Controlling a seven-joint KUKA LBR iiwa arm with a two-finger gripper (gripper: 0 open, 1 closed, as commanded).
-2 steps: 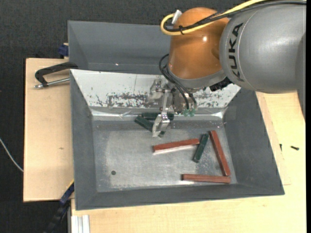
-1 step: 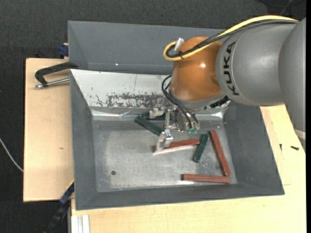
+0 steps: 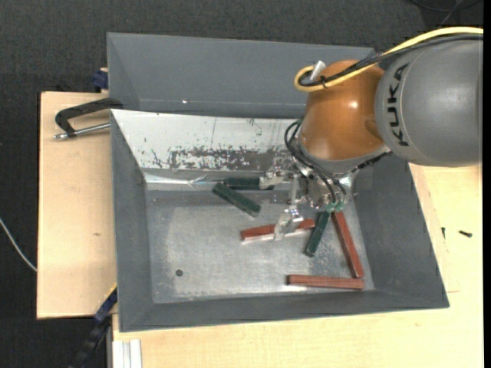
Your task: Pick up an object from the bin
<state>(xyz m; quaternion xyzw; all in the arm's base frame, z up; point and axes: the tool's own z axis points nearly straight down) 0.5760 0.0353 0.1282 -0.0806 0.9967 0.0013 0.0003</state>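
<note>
Arm (image 3: 437,98) cut off at right edge; red-brown stick (image 3: 257,234) partly hidden under hand (image 3: 295,217).

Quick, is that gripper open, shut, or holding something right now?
Gripper: cannot be told whether it is open or shut. It sits low at the end of a red-brown stick near the middle of the bin.

Short red-brown bar (image 3: 259,234) flat near bin (image 3: 192,263) centre

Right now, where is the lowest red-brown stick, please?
The lowest red-brown stick lies along the bin floor's lower edge, right of centre, beside the slanted stick.
</note>
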